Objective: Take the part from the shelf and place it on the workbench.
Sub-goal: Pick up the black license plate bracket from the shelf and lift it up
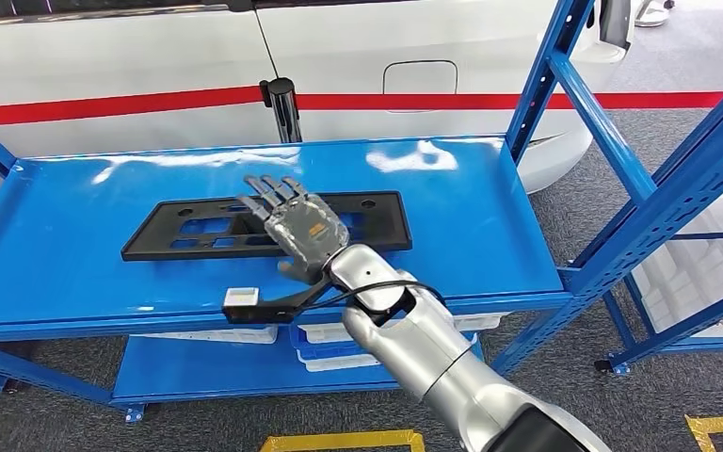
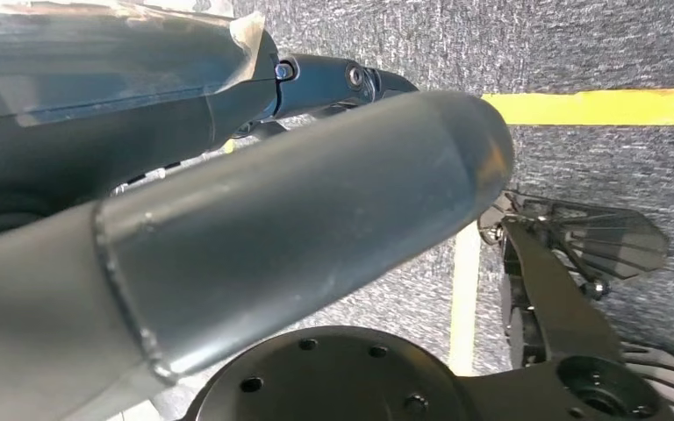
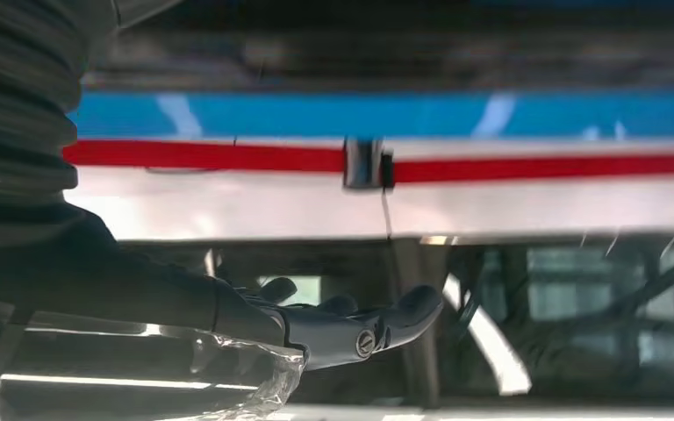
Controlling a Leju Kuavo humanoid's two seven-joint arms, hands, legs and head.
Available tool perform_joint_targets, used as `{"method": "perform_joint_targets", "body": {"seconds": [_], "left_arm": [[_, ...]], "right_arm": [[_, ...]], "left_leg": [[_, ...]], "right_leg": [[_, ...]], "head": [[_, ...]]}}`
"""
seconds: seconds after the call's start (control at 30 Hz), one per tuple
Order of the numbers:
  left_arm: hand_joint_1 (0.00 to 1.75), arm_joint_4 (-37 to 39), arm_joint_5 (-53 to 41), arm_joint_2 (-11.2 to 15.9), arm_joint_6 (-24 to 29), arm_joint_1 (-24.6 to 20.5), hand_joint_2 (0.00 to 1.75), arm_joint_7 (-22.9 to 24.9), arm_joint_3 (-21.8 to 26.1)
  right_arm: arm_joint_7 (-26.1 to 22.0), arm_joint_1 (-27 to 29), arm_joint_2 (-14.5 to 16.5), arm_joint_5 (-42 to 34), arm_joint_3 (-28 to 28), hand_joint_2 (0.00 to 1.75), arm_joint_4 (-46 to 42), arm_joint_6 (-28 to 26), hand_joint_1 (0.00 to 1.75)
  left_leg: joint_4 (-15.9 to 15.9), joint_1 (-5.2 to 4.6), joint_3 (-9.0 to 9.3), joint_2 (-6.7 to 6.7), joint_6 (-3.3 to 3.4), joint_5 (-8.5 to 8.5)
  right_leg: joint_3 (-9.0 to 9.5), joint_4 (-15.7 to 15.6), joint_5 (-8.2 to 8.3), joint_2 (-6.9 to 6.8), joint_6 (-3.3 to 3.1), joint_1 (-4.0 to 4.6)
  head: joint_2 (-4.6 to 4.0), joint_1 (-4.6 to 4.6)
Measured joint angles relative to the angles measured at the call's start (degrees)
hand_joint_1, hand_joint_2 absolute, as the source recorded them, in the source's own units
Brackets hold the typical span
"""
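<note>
A flat black rectangular part (image 1: 184,232) with several cut-outs lies on the top blue shelf (image 1: 66,254), near its middle. My right hand (image 1: 297,226) hovers over the part's middle, palm down, fingers stretched out and spread toward the far side. It holds nothing. In the right wrist view the same hand (image 3: 342,324) shows its fingers extended, turned upside down against the white car. The left wrist view looks down at the carpet past dark parts of my body.
A white car with a red barrier belt in front of it stands right behind the shelf. Blue uprights (image 1: 565,75) rise at the shelf's right end, with another blue rack (image 1: 697,179) further right. White bins (image 1: 339,344) sit on the lower shelf. Yellow floor tape (image 1: 339,440) runs below.
</note>
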Motion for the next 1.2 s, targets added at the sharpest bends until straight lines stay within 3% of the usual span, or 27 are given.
{"method": "perform_joint_targets", "body": {"seconds": [0.2,0.47,0.7,0.93,0.97,1.1,1.2], "left_arm": [[0.0,0.0,0.0,0.0,0.9,0.0,0.0,1.5,0.1],[0.0,0.0,-0.8,-0.1,1.1,0.0,0.0,3.2,0.4],[0.0,0.0,-1.1,-0.4,1.4,0.0,0.0,3.5,0.7],[0.0,0.0,-2.2,-0.6,1.1,0.1,0.0,2.9,1.1],[0.0,0.0,-2.3,-0.6,1.1,0.1,0.0,2.8,1.3],[0.0,0.0,-2.9,-0.7,1.0,0.1,0.0,2.1,1.8],[0.0,0.0,-3.1,-0.8,0.9,0.1,0.0,1.8,2.0]], "right_arm": [[2.2,1.0,1.1,0.3,4.3,1.75,6.0,0.9,0.0],[8.4,-0.4,1.6,5.2,4.8,1.75,11.9,-2.1,0.0],[10.6,-1.7,1.6,7.4,3.3,1.75,14.7,-3.4,0.0],[11.9,-1.7,1.2,11.0,-3.1,1.75,15.0,-4.2,0.0],[12.0,-1.6,1.1,11.4,-3.9,1.75,15.0,-4.2,0.07],[12.4,-1.2,1.0,13.6,-6.6,1.75,14.9,-4.2,1.66],[12.4,-0.6,0.8,14.4,-8.1,1.75,14.9,-4.5,1.74]], "left_leg": [[0.0,-0.01,0.0,-0.01,-0.01,0.01],[0.0,-0.05,0.13,-0.01,0.01,0.0],[0.0,-0.06,0.3,-0.01,0.03,-0.03],[0.0,-0.06,0.31,0.0,0.03,-0.03],[0.0,-0.06,0.31,0.0,0.03,-0.03],[0.0,-0.05,0.32,-0.01,0.03,-0.03],[0.0,-0.06,0.3,0.0,0.03,-0.03]], "right_leg": [[0.02,0.0,0.0,0.0,0.0,0.0],[0.13,0.0,0.0,0.0,0.0,-0.02],[0.21,0.0,0.0,0.0,0.0,-0.2],[0.22,0.0,0.0,0.0,0.0,-0.2],[0.21,0.0,0.0,0.0,0.0,-0.2],[0.21,0.0,0.0,0.0,0.0,-0.19],[0.21,0.0,0.0,0.0,0.0,-0.19]], "head": [[0.0,-0.01],[0.0,-0.01],[0.0,0.01],[0.01,0.01],[0.01,0.01],[0.0,0.01],[0.0,0.01]]}}
